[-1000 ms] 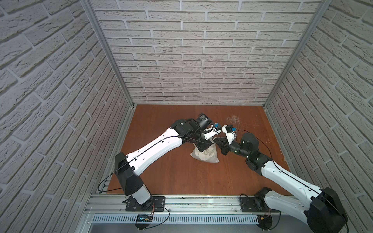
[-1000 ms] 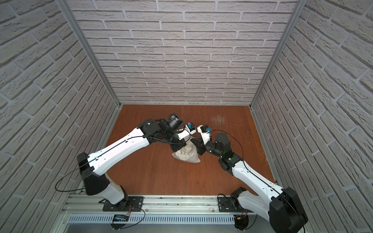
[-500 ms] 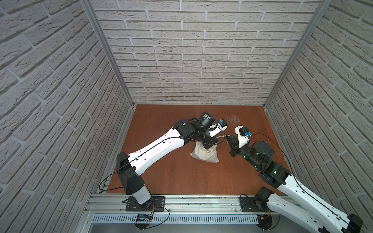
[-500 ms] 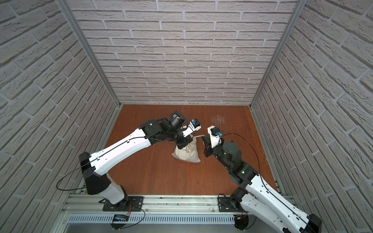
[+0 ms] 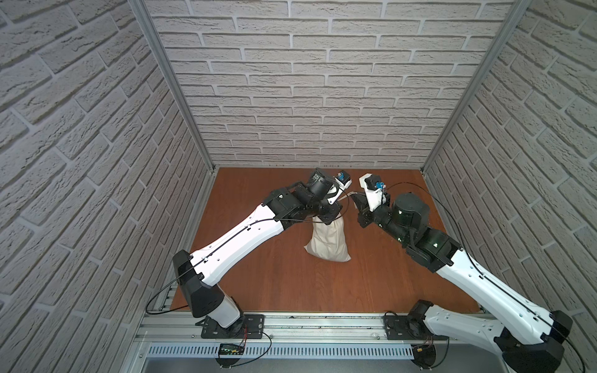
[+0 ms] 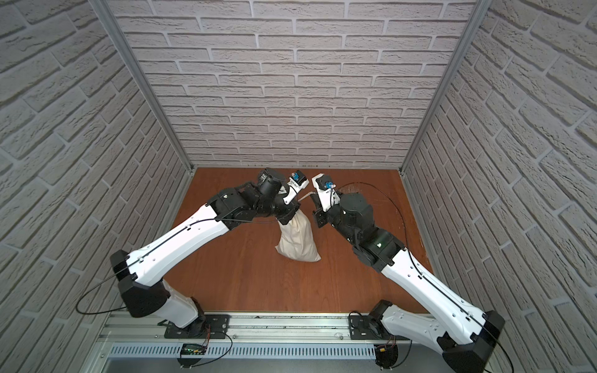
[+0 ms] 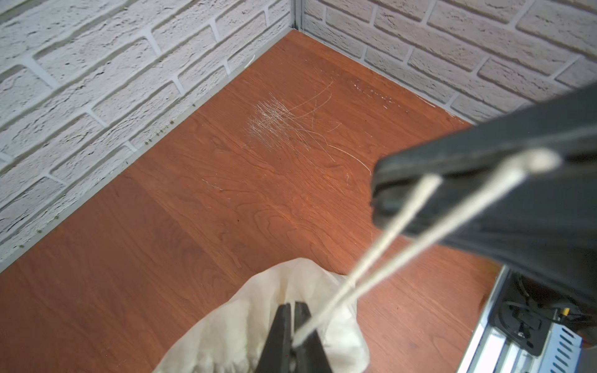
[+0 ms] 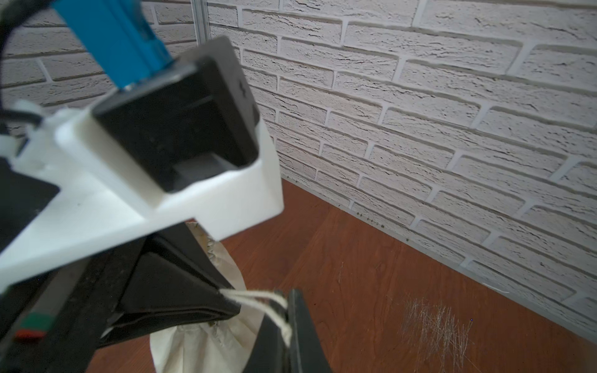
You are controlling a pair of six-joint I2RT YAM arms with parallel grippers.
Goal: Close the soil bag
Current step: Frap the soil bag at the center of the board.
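The soil bag [image 5: 328, 242] [image 6: 298, 240], a cream cloth sack, stands on the wooden table in both top views. Its neck is gathered. My left gripper [image 5: 329, 220] [image 6: 285, 219] [image 7: 292, 326] is shut on the cord at that neck, with the puckered cloth [image 7: 239, 319] below and behind its fingers. The thin pale cord [image 7: 397, 226] [image 8: 258, 295] runs taut, as two strands, from the left jaws to my right gripper [image 5: 357, 202] [image 6: 314, 202] [image 8: 288, 324]. The right gripper is shut on the cord and held a little above and to the right of the bag's neck.
White brick walls close in the table [image 5: 274, 281] at the back and on both sides. A metal rail [image 5: 323, 326] with the arm bases runs along the front. A patch of pale scratches [image 7: 277, 122] [image 8: 433, 326] marks the wood at the back right.
The right arm has swung out to the right, then lifted, drawing the cord away from the neck. The bag now stands taller and narrower at the top. The left gripper stayed at the neck.
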